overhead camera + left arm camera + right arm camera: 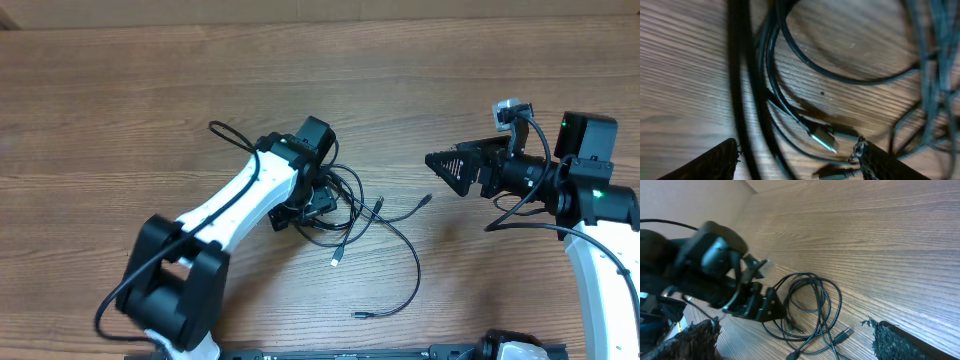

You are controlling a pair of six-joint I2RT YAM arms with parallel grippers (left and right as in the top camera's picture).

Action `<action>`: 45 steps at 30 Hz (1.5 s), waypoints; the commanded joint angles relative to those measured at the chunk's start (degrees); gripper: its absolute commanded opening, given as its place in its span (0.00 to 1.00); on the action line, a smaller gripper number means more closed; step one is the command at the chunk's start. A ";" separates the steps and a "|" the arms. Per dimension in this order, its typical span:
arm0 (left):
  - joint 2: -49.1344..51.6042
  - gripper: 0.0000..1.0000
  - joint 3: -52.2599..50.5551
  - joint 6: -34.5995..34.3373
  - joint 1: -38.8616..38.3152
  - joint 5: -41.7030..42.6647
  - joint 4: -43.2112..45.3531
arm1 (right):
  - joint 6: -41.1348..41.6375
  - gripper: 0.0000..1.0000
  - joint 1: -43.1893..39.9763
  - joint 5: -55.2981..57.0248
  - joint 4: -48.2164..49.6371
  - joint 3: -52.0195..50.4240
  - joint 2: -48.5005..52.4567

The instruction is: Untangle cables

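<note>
Overhead, left wrist and right wrist views of a wooden surface (200, 80). The cables (370, 225) lie in a tangled bunch near the centre of the overhead view. Loose ends trail toward 5 o'clock, and small plugs (335, 262) show at some tips. The left end effector (797, 152) sits low over the bunch. From overhead it is largely hidden beneath its own arm (240, 195), which also covers the 9 o'clock part of the tangle. In the left wrist view its fingers (715, 162) stand spread with strands and a metal plug (822, 140) between them, pinching nothing. This view is blurred, and the cords at 3 o'clock smear together. The right end effector (445, 172) hangs at 3 o'clock of the bunch, apart from it. Its fingers (900, 342) are spread and empty, and both are cut off at the frame's lower edge.
</note>
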 commanded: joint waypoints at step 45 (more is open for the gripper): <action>-34.05 0.04 5.25 42.14 -0.02 24.11 7.54 | -6.54 0.97 11.26 -6.80 0.04 0.92 -0.42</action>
